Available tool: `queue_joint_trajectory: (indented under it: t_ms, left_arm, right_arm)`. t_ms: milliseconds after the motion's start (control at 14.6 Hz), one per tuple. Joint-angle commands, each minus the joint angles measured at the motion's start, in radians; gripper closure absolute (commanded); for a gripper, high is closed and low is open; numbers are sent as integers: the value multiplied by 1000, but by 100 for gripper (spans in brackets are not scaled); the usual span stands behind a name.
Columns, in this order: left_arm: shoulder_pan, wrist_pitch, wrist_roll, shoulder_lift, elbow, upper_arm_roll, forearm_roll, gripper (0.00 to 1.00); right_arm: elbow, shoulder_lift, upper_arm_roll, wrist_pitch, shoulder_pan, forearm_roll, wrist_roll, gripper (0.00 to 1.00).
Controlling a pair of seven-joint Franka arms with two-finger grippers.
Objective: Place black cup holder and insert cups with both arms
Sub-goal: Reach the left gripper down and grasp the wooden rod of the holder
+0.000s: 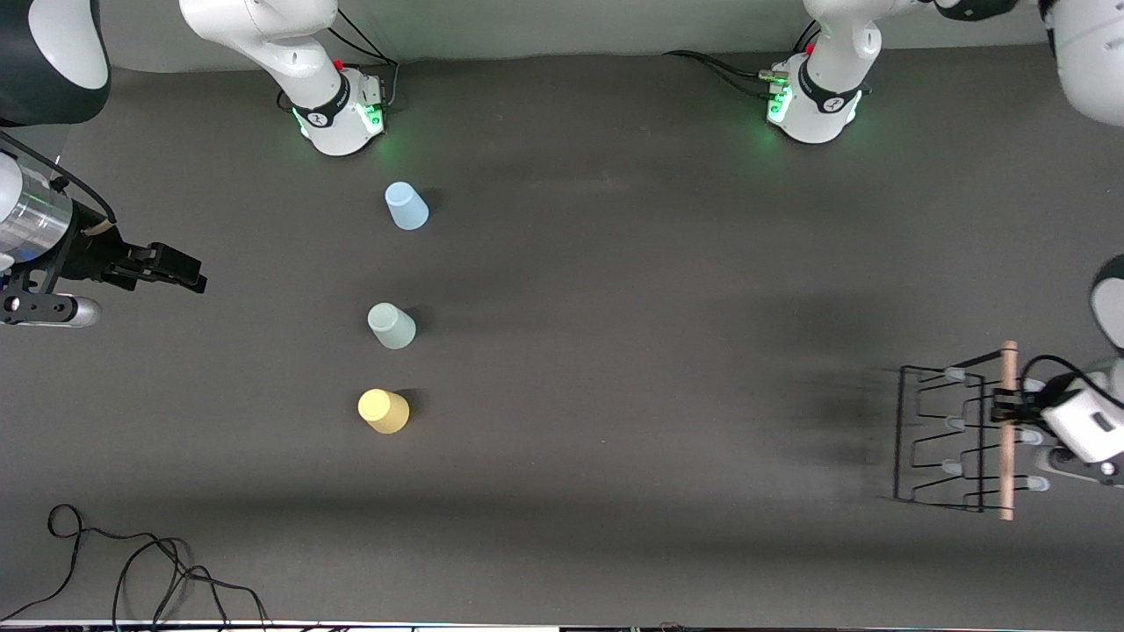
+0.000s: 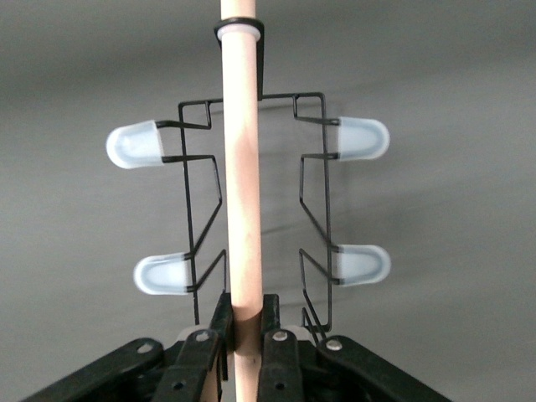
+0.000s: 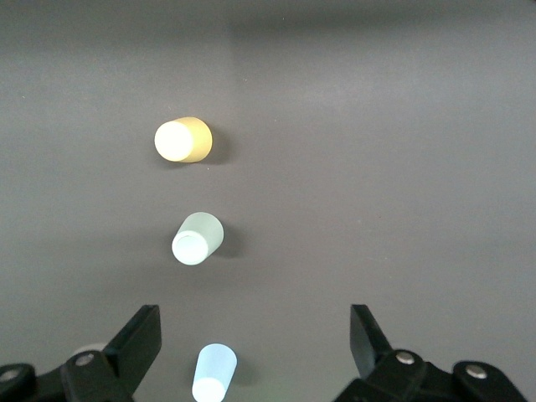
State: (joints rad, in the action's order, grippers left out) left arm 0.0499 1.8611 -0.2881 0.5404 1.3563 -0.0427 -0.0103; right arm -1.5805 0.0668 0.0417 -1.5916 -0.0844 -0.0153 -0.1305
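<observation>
Left gripper (image 1: 1010,411) is at the left arm's end of the dark grey bench (image 1: 632,369), jaws clamped on the light wooden rod handle (image 1: 1008,430) of the thin black wire cup holder (image 1: 953,434). In the left wrist view the fingers (image 2: 270,314) pinch the rod from both sides, and four pale-tipped pegs (image 2: 132,144) are visible around it. The holder's base is clear of the bench.

Right gripper (image 1: 180,270) hangs over the right arm's end of the bench, jaws wide and holding nothing; right arm waiting.

Three small tapered plastic cups stand upside down in a line toward the right arm's end, well apart from the holder: light blue cup (image 1: 407,206) near the right arm's base (image 1: 341,118), pale green cup (image 1: 392,326) in the middle, yellow cup (image 1: 384,411) nearest the front camera.

Loose black cables (image 1: 132,562) lie at the bench's near corner on the right arm's end.
</observation>
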Motion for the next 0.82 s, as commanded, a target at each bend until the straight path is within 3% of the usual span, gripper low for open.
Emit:
queue_joint_trajectory:
  t_ms: [0, 342, 548, 753]
  left_arm:
    - [-99, 7, 177, -121, 133, -14, 4, 100]
    - [-316, -6, 516, -142, 179, -16, 19, 100]
    - [-424, 52, 630, -169, 288, -16, 46, 100]
    - [-537, 88, 774, -194, 322, -14, 44, 100]
  right_arm:
    - [24, 10, -5, 12, 8, 9, 20, 0]
    - [24, 10, -5, 12, 8, 9, 20, 0]
    - [24, 10, -5, 13, 9, 9, 22, 0]
    - [22, 10, -5, 12, 9, 9, 22, 0]
